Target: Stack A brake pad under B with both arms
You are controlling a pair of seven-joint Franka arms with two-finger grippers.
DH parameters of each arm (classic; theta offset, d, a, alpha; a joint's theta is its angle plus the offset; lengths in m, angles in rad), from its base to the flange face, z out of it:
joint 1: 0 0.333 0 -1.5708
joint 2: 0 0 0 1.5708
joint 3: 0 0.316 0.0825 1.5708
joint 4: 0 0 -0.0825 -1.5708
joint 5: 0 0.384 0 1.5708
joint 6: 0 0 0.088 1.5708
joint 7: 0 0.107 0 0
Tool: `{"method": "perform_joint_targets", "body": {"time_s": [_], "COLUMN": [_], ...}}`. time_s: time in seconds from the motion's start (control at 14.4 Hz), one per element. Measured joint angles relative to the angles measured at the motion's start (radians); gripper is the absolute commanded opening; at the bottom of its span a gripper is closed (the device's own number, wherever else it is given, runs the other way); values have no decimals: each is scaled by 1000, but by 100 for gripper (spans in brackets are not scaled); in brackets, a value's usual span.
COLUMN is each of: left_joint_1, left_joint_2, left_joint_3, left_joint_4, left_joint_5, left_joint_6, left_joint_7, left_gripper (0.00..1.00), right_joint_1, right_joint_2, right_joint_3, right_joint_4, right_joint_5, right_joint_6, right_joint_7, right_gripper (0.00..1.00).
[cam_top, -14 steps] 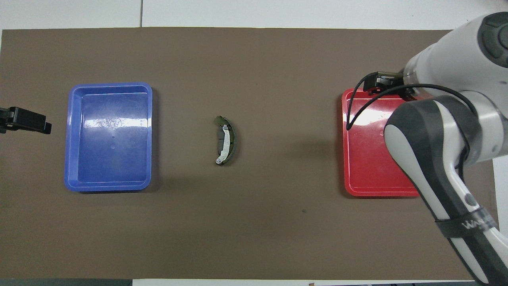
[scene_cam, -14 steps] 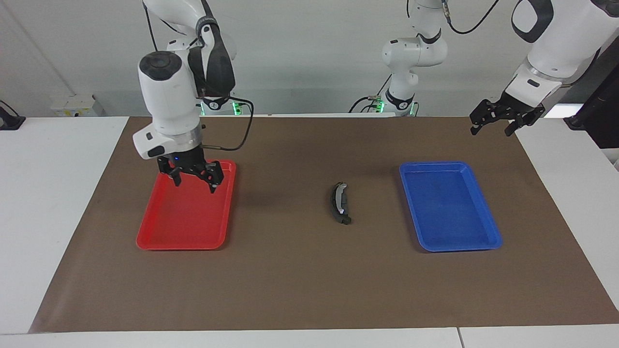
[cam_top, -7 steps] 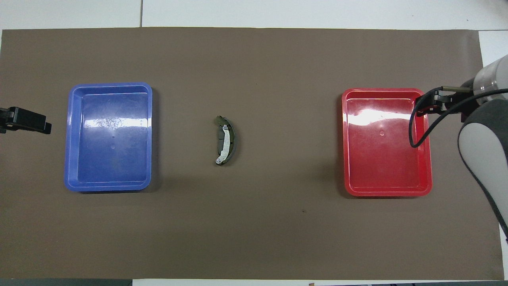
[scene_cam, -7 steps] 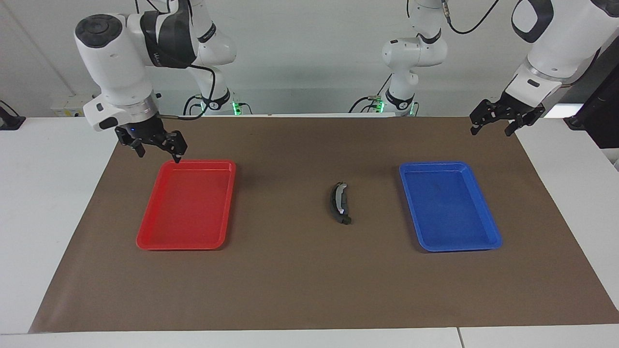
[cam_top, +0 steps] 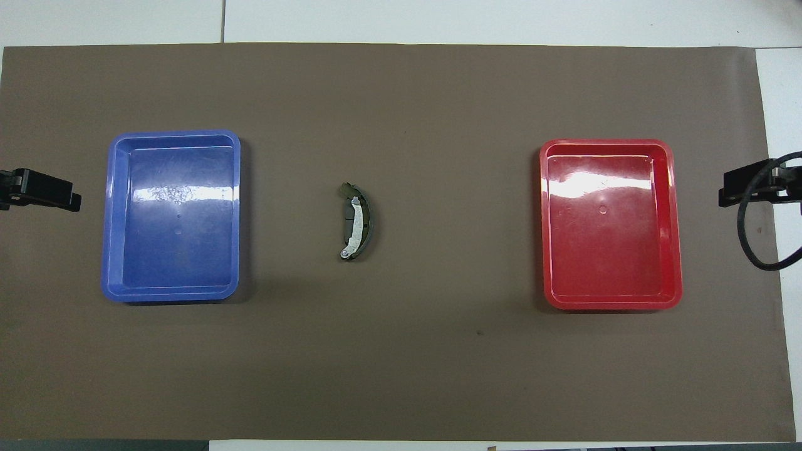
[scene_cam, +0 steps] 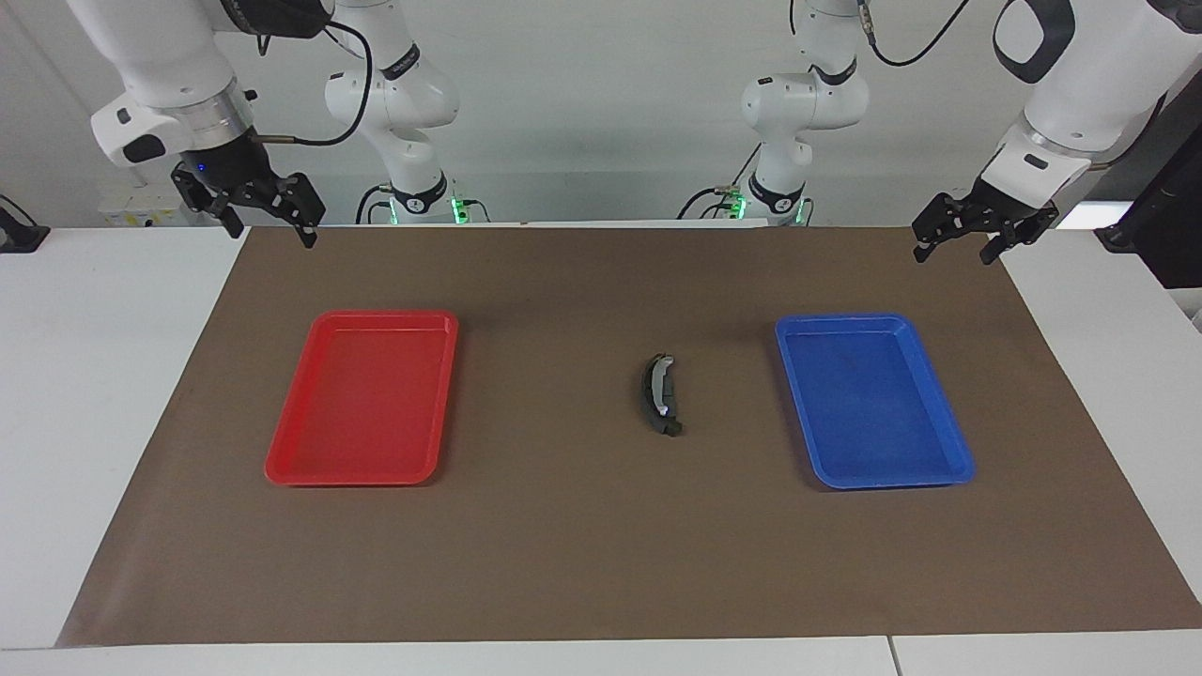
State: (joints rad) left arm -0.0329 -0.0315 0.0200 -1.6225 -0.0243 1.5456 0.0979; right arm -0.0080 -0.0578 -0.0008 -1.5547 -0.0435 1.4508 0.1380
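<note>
1. As seen from the facing camera, the crescent brake shoe B (scene_cam: 659,395) lies on the brown mat (scene_cam: 582,563) of the counter, between the red tray (scene_cam: 362,469) and the blue tray (scene_cam: 948,451) and touching neither.
2. Its silver band runs along the curve; the A brake pad is hidden beneath it, if there at all.
3. Up in the air over the mat's corner at the right arm's end, the right tool (scene_cam: 263,221) has its fingers spread apart, holding nothing.
4. Over the mat's corner at the left arm's end, the left tool (scene_cam: 953,246) hangs with fingers apart, also holding nothing.
5. From overhead, B (cam_top: 358,220) sits between the blue tray (cam_top: 108,250) and red tray (cam_top: 675,250), nearer the blue.
6. A dark grey edge (cam_top: 346,216) shows beside the band; whether it is the pad I cannot tell.
7. Only the tips of the left tool (cam_top: 50,191) and right tool (cam_top: 742,188) show at the mat's ends.
</note>
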Motion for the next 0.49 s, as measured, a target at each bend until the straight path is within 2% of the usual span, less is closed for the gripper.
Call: {"method": "perform_joint_targets", "body": {"time_s": [0.49], "left_joint_1": [0], "left_joint_2": [0], "left_joint_3": [0], "left_joint_4": [0], "left_joint_5": [0], "left_joint_6": [0], "left_joint_7": [0], "left_gripper": [99], "right_joint_1": [1], "right_joint_2": [31], "right_joint_3": [1], "right_joint_4": [38], "right_joint_5": [29], "right_joint_6": [-21], "right_joint_7": [0], "right_gripper": [100]}}
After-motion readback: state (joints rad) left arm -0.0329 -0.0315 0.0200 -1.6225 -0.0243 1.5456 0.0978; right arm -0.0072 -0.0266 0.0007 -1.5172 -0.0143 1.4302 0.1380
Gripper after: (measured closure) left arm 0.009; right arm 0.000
